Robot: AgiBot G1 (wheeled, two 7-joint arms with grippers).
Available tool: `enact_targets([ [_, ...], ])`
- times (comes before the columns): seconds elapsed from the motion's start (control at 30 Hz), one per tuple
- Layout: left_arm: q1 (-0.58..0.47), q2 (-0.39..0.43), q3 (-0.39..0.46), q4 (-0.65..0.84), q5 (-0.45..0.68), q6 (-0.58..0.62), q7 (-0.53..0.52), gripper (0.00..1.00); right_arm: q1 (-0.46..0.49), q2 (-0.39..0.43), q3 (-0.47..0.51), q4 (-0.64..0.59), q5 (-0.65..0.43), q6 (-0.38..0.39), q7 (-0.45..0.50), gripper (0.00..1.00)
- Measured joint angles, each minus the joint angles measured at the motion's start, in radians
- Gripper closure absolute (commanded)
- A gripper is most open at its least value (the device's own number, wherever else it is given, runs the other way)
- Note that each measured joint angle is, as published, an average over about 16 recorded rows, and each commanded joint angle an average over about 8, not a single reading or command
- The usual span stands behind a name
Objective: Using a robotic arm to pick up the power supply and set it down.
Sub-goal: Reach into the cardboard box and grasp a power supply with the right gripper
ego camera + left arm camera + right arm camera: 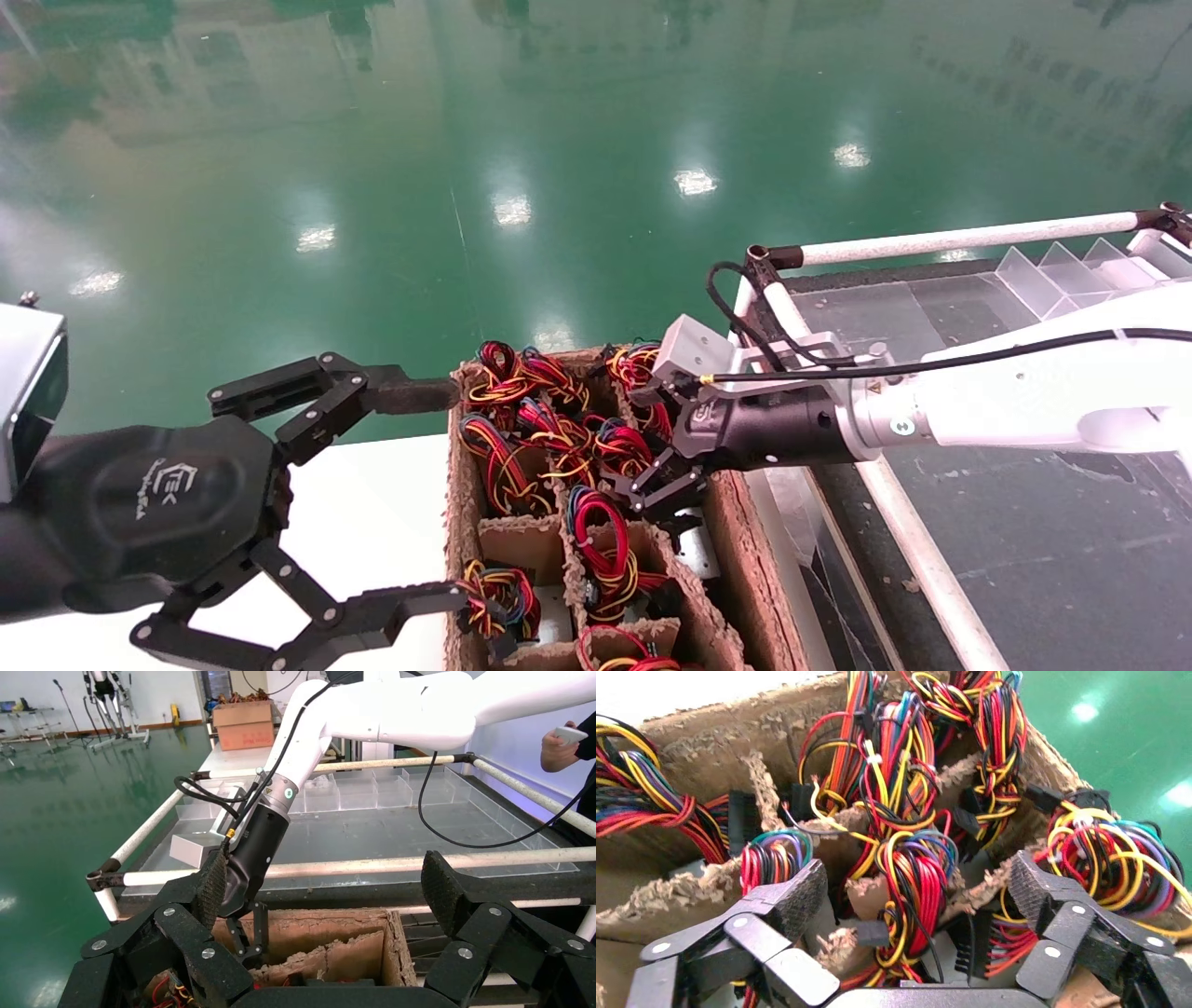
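Cardboard tray (pixel 745 550) with dividers stood beside the white worktop (pixel 372 522). Right hand (pixel 663 485), fingers spread wide and holding nothing, hung over a power supply (pixel 697 550) in the tray's compartment. Left hand (pixel 391 494) hovered open, empty, at the tray's edge.

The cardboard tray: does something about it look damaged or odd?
Yes. The cardboard tray has torn, frayed dividers, and wire bundles spill over them. The right gripper hangs open above.
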Motion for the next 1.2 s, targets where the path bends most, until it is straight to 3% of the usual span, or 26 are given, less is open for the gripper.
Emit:
enact_targets([
  [0.6,0.0,0.0,0.001,0.0,-0.001,0.0,0.0,0.0,0.009,-0.014,0.017,-0.152,0.032,-0.021,-0.103,1.0],
  [1.2,0.0,-0.001,0.002,0.0,-0.001,-0.001,0.001,0.0,-0.002,-0.03,0.039,-0.219,0.059,0.011,-0.167,1.0],
])
